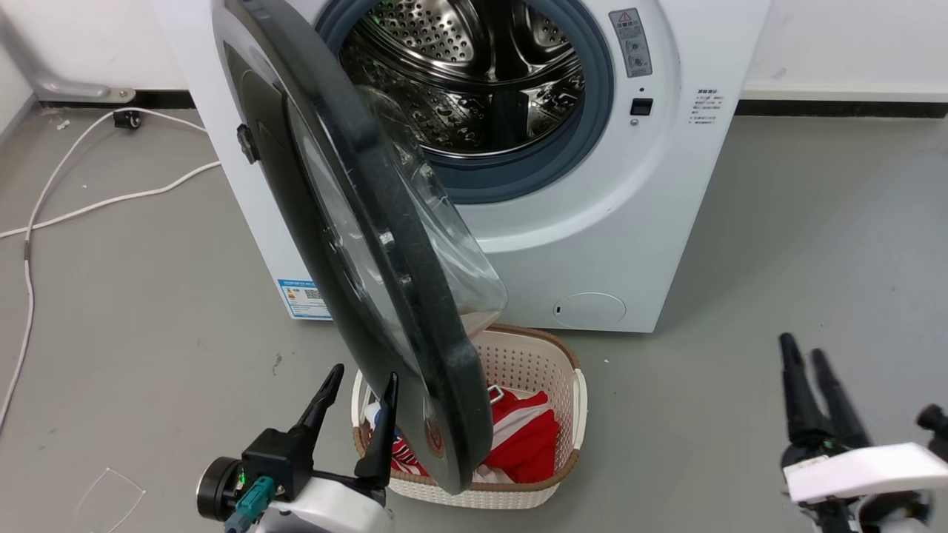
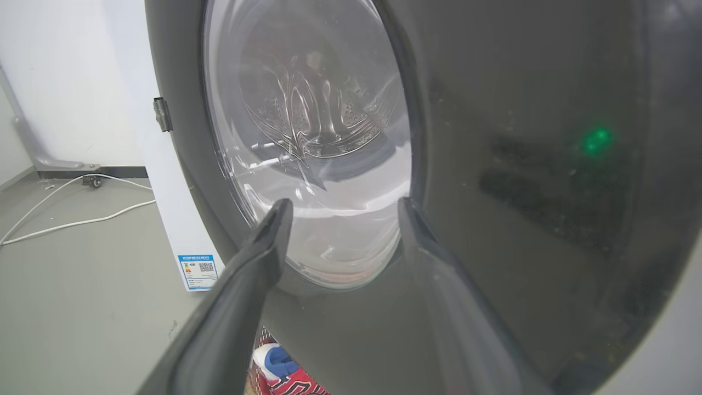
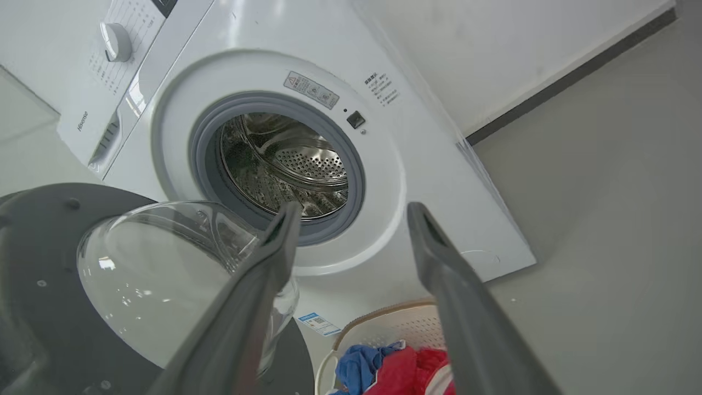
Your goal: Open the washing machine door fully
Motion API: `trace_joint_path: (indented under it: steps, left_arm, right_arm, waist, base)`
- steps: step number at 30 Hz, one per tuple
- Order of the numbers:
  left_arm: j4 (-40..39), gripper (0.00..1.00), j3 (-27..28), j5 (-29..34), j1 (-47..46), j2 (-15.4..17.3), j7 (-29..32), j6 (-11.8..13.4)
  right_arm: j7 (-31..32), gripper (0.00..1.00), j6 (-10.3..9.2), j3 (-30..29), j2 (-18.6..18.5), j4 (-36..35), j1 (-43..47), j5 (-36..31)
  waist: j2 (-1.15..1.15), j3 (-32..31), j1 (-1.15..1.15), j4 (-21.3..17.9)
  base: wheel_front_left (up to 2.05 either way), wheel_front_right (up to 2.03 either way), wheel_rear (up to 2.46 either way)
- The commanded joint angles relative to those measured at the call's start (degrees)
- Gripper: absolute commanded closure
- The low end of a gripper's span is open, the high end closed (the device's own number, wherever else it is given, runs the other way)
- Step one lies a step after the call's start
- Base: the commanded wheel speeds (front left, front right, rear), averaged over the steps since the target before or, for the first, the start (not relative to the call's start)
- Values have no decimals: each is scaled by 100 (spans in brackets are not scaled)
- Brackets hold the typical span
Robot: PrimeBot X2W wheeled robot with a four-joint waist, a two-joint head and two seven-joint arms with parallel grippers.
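Left pincer: two long dark fingers spread wide, gripping nothing, poised at the door's outer face.

We log the big white front-loading washing machine, its perforated steel drum exposed. The large round door with glossy black rim and bulging clear glass bowl stands roughly half swung out on its left-side hinge. Its lower edge is over the white woven laundry basket holding red clothes.

Risks, as we judge them: the left arm sits on the side the door must swing toward, so it could block the door or nudge it shut, and a finger could skid off the glossy rim.

We cannot tell whether the nearer finger touches the rim. Right pincer: fingers apart, empty, well clear.
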Motion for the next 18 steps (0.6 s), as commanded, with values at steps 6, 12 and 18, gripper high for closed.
trace_joint_path:
  steps: [6, 12, 18]
  left_arm:
    - [-7, 0, 105, 34, -41, 70, -14, 4]
    - [22, 0, 168, 59, -55, 72, -14, 4]
    - [50, 0, 210, 82, -81, 72, -14, 4]
  right_arm:
    - [13, 0, 3, -1070, 615, -745, 393, -2938]
    - [568, 0, 2, -1283, 957, -1625, 824, -4459]
    - [705, 0, 1, -1144, 996, -1831, 1118, -4819]
  waist:
    - [0, 16, 0, -74]
    - [0, 16, 0, -120]
    - [0, 35, 0, -147]
  base:
    - [0, 0, 0]
    - [0, 0, 0]
    - [0, 0, 0]
